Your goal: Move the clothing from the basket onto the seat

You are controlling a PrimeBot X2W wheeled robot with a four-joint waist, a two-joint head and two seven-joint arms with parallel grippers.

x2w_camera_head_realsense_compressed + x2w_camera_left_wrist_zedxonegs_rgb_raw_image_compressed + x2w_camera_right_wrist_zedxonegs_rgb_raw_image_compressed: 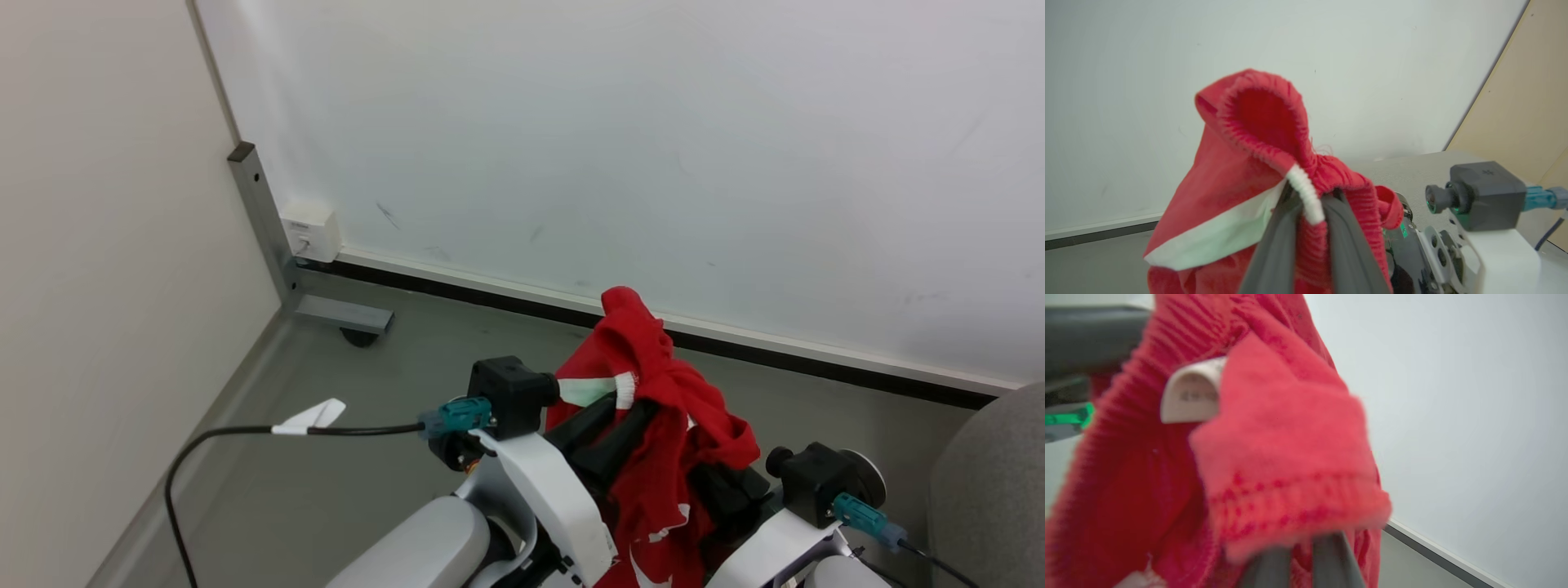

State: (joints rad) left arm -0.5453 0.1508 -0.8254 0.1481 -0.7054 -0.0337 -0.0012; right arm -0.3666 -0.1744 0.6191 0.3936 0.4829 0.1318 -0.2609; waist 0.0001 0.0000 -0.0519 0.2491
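The left gripper (1309,204) is clamped on the clothing (1237,183). In the left wrist view its two dark fingers (1274,249) rise close together, and a band of red ribbed fabric is pressed between them, with a short piece of white ribbed trim (1306,196) lying over the tips.

The right gripper (1302,555) also has its fingers (1331,563) nearly together, with red fabric in the narrow gap. A folded red cuff hangs over the tips. This view is blurred, but the grip seems closed on the garment. A small white label (1190,394) shows on the fabric above it.

In the head view the clothing is held in the air as one bunched mass over both grippers, above the grey floor (343,490) and in front of the white wall (653,147). Its long axis is about upright. One rounded red end points up, toward the wall, above the fingertips. The rest hangs down between the two pale forearms and leaves the bottom edge of that view. A white panel (592,392) runs sideways from the bunch toward the left wrist camera (510,392).

Seen from the left wrist, the raised end is an open red loop of fabric that stands above the fingers, and the wider red and white part falls to the left of them.

The seat (988,490) shows as a grey rounded edge at the lower right of the head view, apart from the garment.
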